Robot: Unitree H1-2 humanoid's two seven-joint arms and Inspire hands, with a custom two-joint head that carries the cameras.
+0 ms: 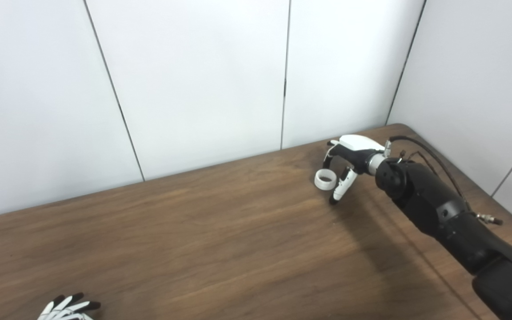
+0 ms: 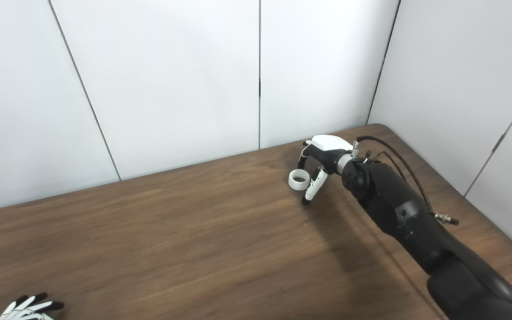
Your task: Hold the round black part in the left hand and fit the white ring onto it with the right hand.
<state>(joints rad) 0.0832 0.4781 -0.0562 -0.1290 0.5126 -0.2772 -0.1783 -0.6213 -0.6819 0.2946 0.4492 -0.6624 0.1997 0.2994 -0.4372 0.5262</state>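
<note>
Right robot hand (image 1: 344, 166) pinches the white ring (image 1: 325, 180) above the wooden surface (image 1: 220, 240); left robot hand (image 1: 67, 309), fingers spread, holds nothing, no black part visible to fit next.

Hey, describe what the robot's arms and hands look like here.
The right arm is glossy black and bulky, with thin black cables looping over its silver wrist collar. The right hand has a white back and black-tipped white fingers. The left hand shows only white, black-tipped fingers.

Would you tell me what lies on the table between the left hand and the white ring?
Nothing: only bare wooden table separates the left hand from the white ring, plain in both eye views.
</note>
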